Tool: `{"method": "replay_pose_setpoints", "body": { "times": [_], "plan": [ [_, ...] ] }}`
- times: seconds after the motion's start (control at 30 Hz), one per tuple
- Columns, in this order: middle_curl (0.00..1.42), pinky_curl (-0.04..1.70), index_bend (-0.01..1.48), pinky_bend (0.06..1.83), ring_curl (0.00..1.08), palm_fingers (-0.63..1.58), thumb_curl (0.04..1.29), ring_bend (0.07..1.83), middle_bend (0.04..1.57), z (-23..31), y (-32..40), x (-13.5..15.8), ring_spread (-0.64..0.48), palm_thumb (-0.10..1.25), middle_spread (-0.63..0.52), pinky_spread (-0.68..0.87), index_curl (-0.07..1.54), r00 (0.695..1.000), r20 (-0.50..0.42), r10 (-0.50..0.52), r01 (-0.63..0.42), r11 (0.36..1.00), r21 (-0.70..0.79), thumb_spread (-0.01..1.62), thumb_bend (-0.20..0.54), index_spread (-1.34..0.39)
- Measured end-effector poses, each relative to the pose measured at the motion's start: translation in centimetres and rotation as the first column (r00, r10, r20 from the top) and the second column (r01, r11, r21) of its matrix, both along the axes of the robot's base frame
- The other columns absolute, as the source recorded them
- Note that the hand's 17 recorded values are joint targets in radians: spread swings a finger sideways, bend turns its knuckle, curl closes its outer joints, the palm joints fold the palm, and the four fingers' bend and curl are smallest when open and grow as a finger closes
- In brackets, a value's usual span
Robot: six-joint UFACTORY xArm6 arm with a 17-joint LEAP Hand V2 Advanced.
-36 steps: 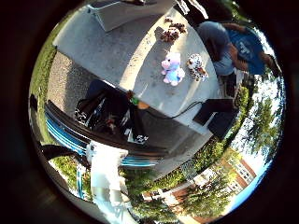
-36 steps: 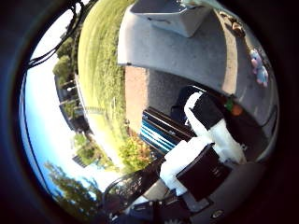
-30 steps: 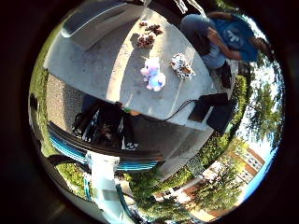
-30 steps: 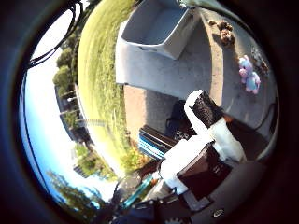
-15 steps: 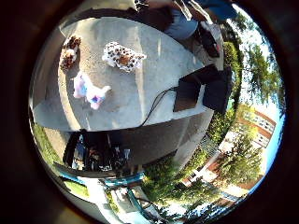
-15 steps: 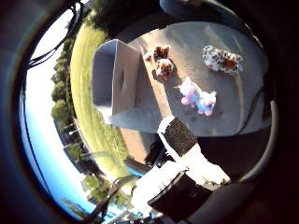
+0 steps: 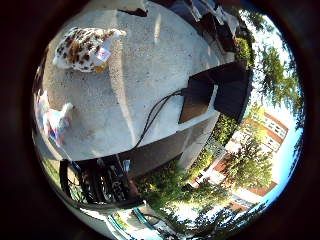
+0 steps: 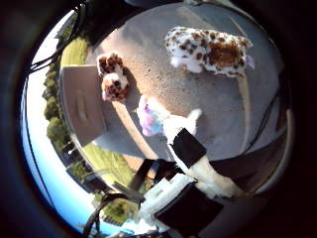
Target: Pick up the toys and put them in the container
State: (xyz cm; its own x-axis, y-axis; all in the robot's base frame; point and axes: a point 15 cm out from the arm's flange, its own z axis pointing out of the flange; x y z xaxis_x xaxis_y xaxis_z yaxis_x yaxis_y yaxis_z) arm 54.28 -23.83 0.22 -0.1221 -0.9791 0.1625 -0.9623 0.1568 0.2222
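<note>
Risk check: hand above plush toys, nothing gripped

Table was flat, grainy grey concrete-like slab, so toys could slide when nudged. Container was a rigid grey bin beside the slab edge, just past the small brown plush. Spotted plush, largest and floppy, could slip from a partial grasp. Pink-and-white plush lay nearest the hand, whose visible finger looked straight, holding nothing; a soft fuzzy body could squash and roll away
</note>
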Motion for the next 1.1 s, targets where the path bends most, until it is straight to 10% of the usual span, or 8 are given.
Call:
{"method": "replay_pose_setpoints", "body": {
  "times": [0.63, 0.83, 1.1],
  "plan": [
    [0.31, 0.28, 0.15, 0.56, 0.35, 0.44, 0.31, 0.50, 0.18, -7.5, 2.5, -0.5, 0.36, 0.45, 0.07, 0.50, 0.26, 0.998, -0.031, -0.052, 0.049, 0.993, -0.107, 1.11, -0.024, -0.05],
    [0.40, 0.32, 0.23, 0.76, 0.43, 1.14, 0.34, 0.74, 0.42, -7.4, 2.3, -1.1, 0.24, 0.57, -0.05, 0.51, 0.28, 0.998, -0.063, -0.028, 0.020, 0.992, -0.128, 1.11, -0.007, -0.20],
    [0.65, 0.50, 0.21, 1.04, 0.62, 1.16, 0.41, 1.13, 0.90, -7.2, 2.0, -2.0, 0.07, 0.76, -0.12, 0.42, 0.31, 0.995, -0.104, -0.010, -0.003, 0.993, -0.120, 1.09, 0.002, -0.44]
  ]
}}
